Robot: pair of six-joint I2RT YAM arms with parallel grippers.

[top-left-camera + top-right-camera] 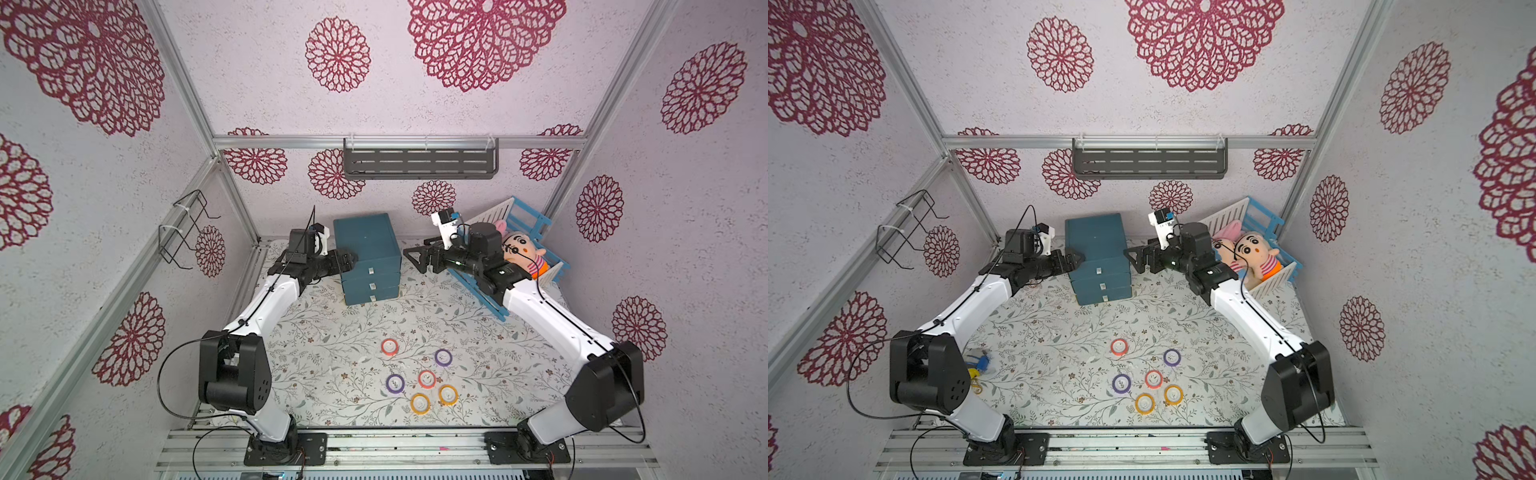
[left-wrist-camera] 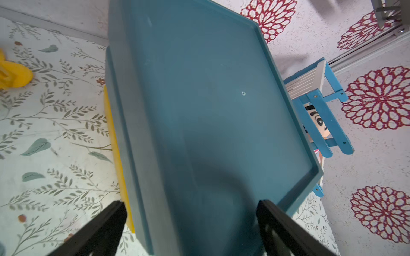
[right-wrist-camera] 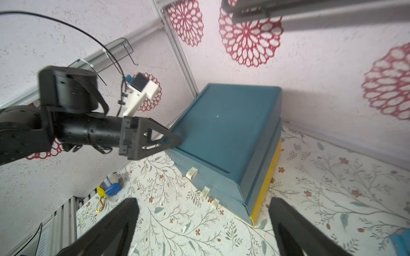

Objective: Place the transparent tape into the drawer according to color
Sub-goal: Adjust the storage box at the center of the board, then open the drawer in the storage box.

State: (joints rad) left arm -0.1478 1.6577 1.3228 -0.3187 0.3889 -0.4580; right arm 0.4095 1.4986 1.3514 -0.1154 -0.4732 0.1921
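Both arms reach out from their bases toward the teal drawer unit (image 1: 368, 249), one on each flank of it. Their elbows are bent and their forearms slope down to the wrists.

The left gripper (image 1: 351, 259) sits right up at the unit's upper left edge. In the left wrist view its fingers (image 2: 99, 230) are spread wide with the unit's flat top showing between them, and they grip nothing (whether a tip actually touches the edge I cannot tell). The right gripper (image 1: 415, 255) hangs just beside the unit's right side, clear of it. Its fingers (image 3: 286, 215) point toward the unit, splayed apart and empty too. That arm passes in front of a slatted crate (image 1: 494, 214) with a plush doll (image 1: 521, 251) inside, off to the unit's right.

All three drawers are shut, and their small whitish handles (image 3: 192, 172) line up down the front.

The tape lies flat on the floral bench (image 1: 316, 332), out in front of the drawer fronts and well apart from the unit and both grippers. The lone red roll (image 1: 390, 346) is closest to the unit, and the outer purple roll (image 1: 443, 357) is a little farther out. Beyond them the inner purple roll (image 1: 395, 383) and the middle red roll (image 1: 427, 379) lie near each other. Farthest from the unit are the right yellow-orange roll (image 1: 448, 394) and the left yellow-orange roll (image 1: 420, 403).
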